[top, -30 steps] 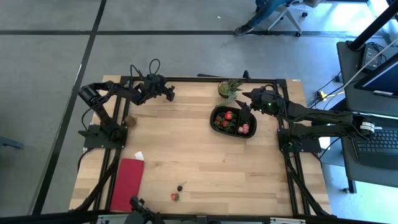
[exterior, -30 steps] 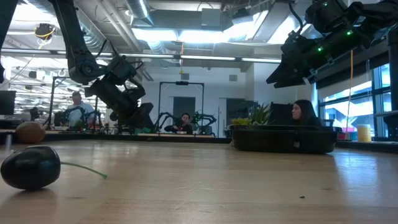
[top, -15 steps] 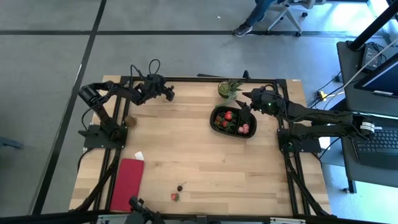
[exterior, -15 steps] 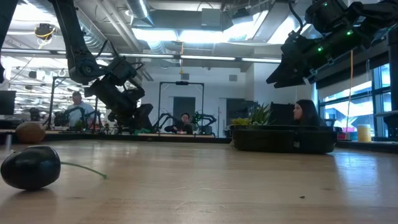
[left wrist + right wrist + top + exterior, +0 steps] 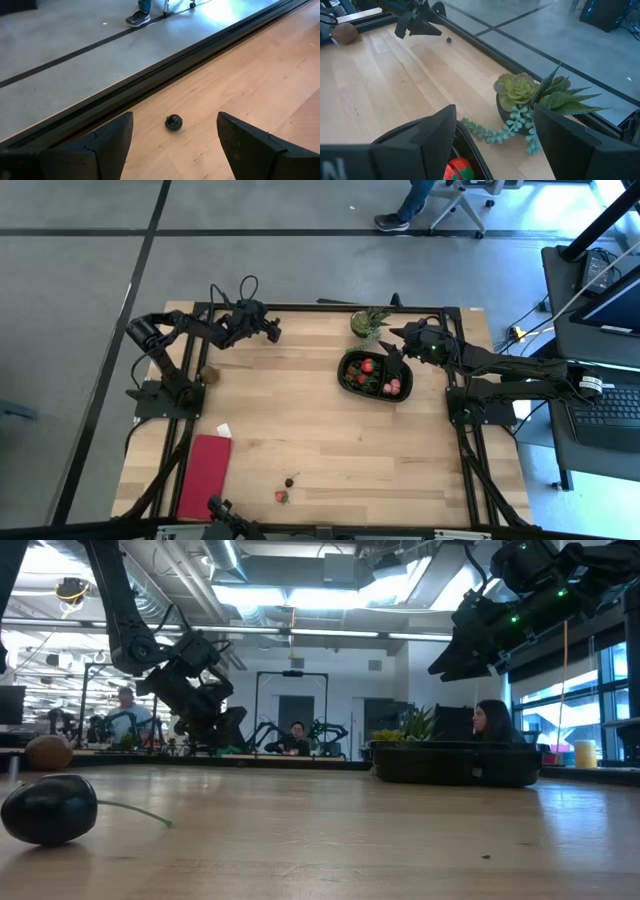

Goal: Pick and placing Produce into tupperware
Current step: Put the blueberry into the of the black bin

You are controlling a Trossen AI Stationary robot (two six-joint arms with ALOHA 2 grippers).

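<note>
The black oval tupperware (image 5: 375,374) sits at the table's far right with several red and pink produce pieces in it. My right gripper (image 5: 393,338) hangs open above its far rim, over a red piece (image 5: 457,170). My left gripper (image 5: 272,332) is open near the far edge, tipped down. A small dark berry (image 5: 173,122) lies on the wood ahead of it, untouched. Near the near edge lie a dark berry with a stem (image 5: 289,481) and a red strawberry piece (image 5: 281,496).
A green potted plant (image 5: 370,321) stands just beyond the tupperware, right ahead of my right gripper. A brown round fruit (image 5: 209,374) lies by the left arm's base. At the near left are a red cloth (image 5: 205,476) and a small white scrap (image 5: 223,430). The black frame rail (image 5: 150,85) borders the far edge.
</note>
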